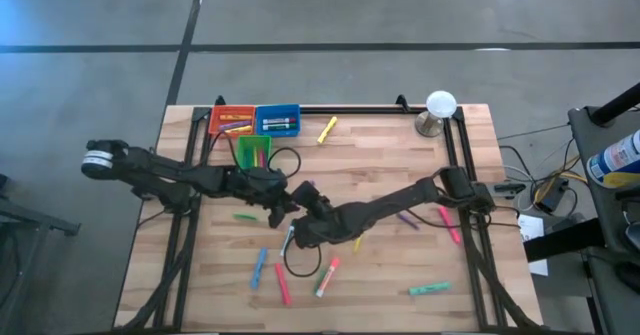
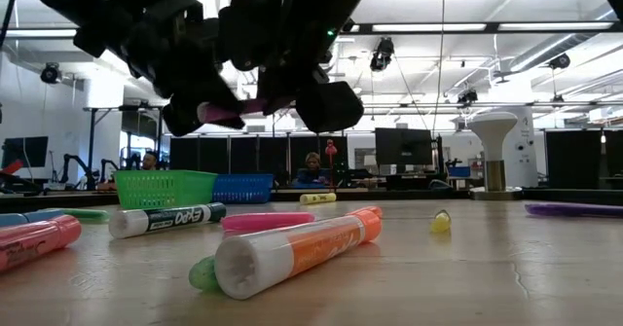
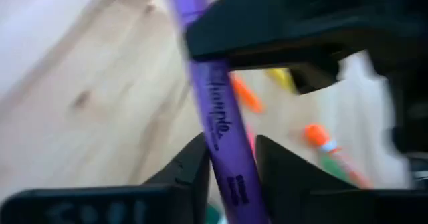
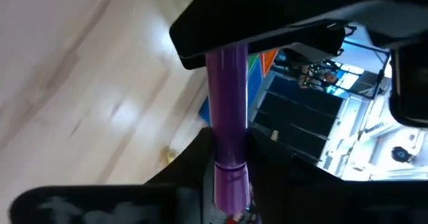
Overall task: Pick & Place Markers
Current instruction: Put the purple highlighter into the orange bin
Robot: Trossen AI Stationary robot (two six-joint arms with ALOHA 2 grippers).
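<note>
Purple is the colour of the marker (image 3: 224,144) both grippers meet on, held in the air above the wooden table (image 1: 400,265), on the near side of the green bin (image 1: 253,152) and a little toward the right arm's side of it. In the left wrist view the marker runs between the left gripper (image 3: 227,174)'s two dark fingers, which sit close on either side of its barrel, while the other arm's dark finger crosses it farther along. In the right wrist view the right gripper (image 4: 231,167) is part open around the same marker, its fingers on either side of the barrel near the cap end. Whether the left fingers actually press the barrel or merely flank it, I cannot tell.

From above, the two grippers come together just past the green bin, the left gripper (image 1: 283,203) nearer the bin and the right gripper (image 1: 312,207) just beyond it.

The orange bin (image 1: 231,121) and blue bin (image 1: 278,121) stand behind the green bin at the table's far edge, each with markers in it. A yellow marker (image 1: 327,129) lies just beside the blue bin. Loose markers are scattered on the near side of the green bin: a green one (image 1: 246,216), a blue one (image 1: 260,267), a red one (image 1: 282,284) and an orange-and-white one (image 1: 327,276). A green marker (image 1: 428,289) lies well apart toward the right arm's near corner.
</note>
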